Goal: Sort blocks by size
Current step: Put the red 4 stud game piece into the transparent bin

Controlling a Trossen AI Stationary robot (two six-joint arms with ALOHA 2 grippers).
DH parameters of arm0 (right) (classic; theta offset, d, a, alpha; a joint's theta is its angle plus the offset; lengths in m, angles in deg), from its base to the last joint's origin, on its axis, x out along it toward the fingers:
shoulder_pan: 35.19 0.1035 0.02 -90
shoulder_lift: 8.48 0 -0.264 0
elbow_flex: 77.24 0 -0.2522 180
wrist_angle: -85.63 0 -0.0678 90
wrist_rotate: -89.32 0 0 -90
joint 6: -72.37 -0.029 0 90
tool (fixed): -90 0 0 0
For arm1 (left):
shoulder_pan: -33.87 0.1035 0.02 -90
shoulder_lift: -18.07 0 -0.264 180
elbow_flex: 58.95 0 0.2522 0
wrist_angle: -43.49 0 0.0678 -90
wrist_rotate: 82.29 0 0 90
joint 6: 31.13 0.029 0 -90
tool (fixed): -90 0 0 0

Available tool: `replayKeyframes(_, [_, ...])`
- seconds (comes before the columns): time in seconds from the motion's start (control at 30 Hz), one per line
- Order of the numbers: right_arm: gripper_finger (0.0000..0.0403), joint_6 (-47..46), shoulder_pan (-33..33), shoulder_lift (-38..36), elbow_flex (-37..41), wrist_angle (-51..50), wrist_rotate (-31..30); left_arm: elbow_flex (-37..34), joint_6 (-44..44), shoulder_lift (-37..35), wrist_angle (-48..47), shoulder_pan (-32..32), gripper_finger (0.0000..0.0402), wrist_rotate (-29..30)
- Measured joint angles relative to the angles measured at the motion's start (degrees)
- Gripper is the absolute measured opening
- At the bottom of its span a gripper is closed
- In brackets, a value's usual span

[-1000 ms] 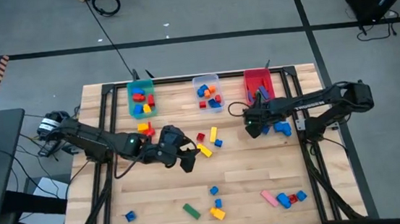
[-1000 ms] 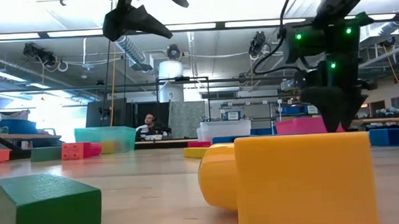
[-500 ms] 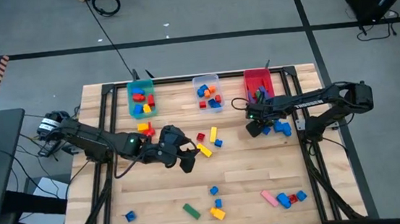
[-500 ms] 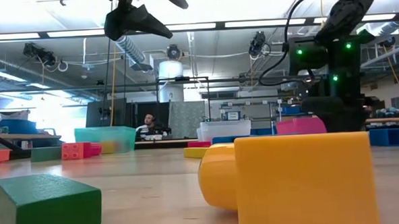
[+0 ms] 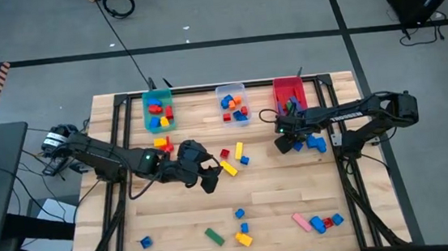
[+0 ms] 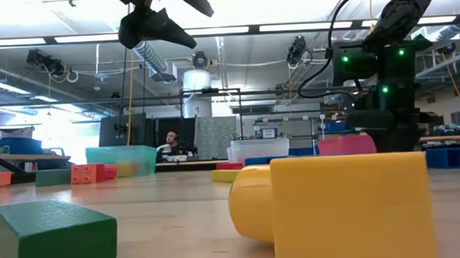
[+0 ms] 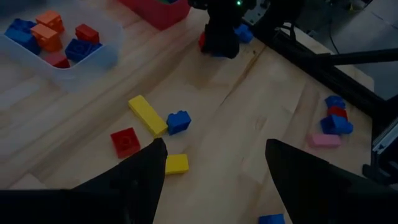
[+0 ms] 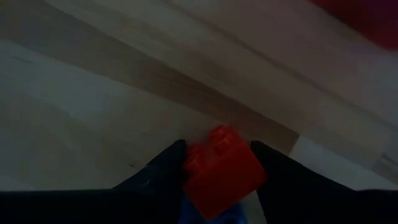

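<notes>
Change since earlier frame: right arm has dropped to the table by the red bin; left arm unmoved.

High view: right gripper (image 5: 284, 144) low on the table just near of the red bin (image 5: 289, 92), blue blocks (image 5: 316, 143) beside it. Left gripper (image 5: 210, 175) hovers mid-table, left of the yellow bar (image 5: 228, 168).

Low view: large yellow block (image 6: 338, 206) and green block (image 6: 52, 237) nearest; no legible writing.

Left wrist view: left fingers (image 7: 140, 180) spread wide, nothing held.

Right wrist view: right fingers (image 8: 163, 173) narrowing around a red block (image 8: 222, 169); advise closing squarely on its sides before lifting. No brands visible in this view.
</notes>
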Motion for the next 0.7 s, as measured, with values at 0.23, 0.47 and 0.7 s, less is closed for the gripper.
replayKeyframes(0.23, [0.0181,-0.04,2.51,0.26,-3.97,-3.39,2.14,0.0,0.07,0.0,0.05,0.0,0.0282,-0.01])
replayKeyframes(0.47, [0.0176,0.01,6.31,0.24,-14.2,-3.47,1.64,0.0,8.04,0.0,0.23,0.0,0.0282,-0.14])
replayKeyframes(0.7, [0.0177,1.2,8.05,0.59,-28.3,-3.14,-3.63,0.02,13.96,-0.09,-0.5,0.0,0.0282,-4.36])
